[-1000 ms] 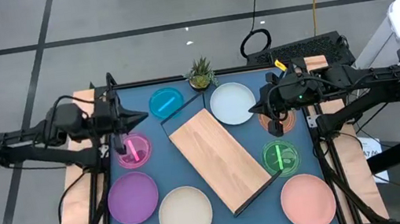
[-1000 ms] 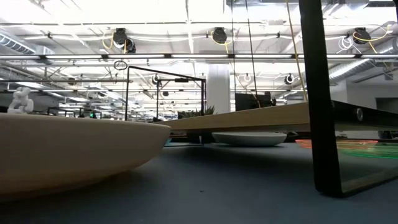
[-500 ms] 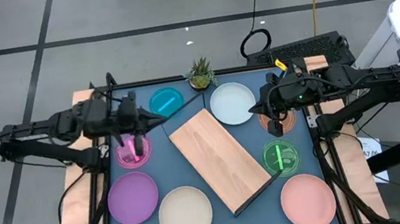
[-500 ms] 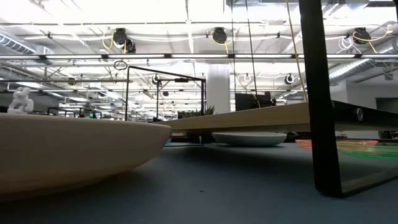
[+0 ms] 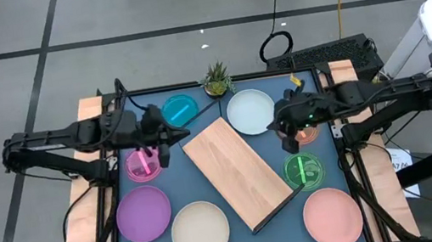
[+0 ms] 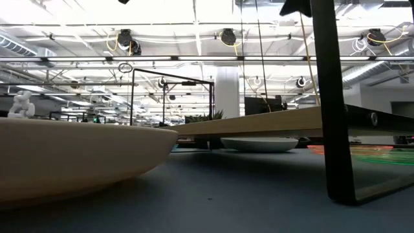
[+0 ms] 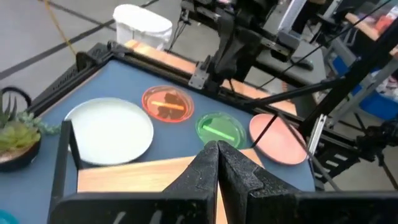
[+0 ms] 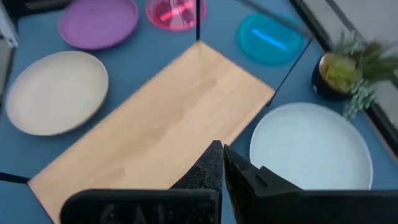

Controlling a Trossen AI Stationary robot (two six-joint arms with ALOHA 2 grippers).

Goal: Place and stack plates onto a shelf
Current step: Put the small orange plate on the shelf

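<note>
- High view: eight plates lie flat on the blue table (image 5: pixel 271 143), four large and opaque, four smaller and translucent.
- Large ones: one purple plate (image 5: pixel 143 214) near the front left, one cream plate (image 5: pixel 200 231) just beside it, one pale blue-white plate (image 5: pixel 250 111) toward the back, one salmon pink plate (image 5: pixel 332 215) at the front right.
- Small ones: one cyan plate (image 5: pixel 179 109) at the back left, one magenta plate (image 5: pixel 143 164) on the left, one orange plate (image 5: pixel 306 131) on the right, partly under the right arm, and one green plate (image 5: pixel 302 169) between the orange and salmon pink plates.
- One shelf (image 5: pixel 236 172), a light wooden board on a thin black wire frame, sits diagonally in the middle of the table; no plate is on it.
- One small potted plant (image 5: pixel 216 78) stands at the back edge, between the cyan and pale blue-white plates.
- Two arms are over the table. The left gripper (image 5: pixel 182 132) is clenched with nothing in it, between the cyan plate and the shelf's back corner.
- The right gripper (image 5: pixel 277 122) is clenched too, holding nothing, above the gap between the pale blue-white plate and the orange plate.
- Both wrist views show their two dark fingers pressed together.
</note>
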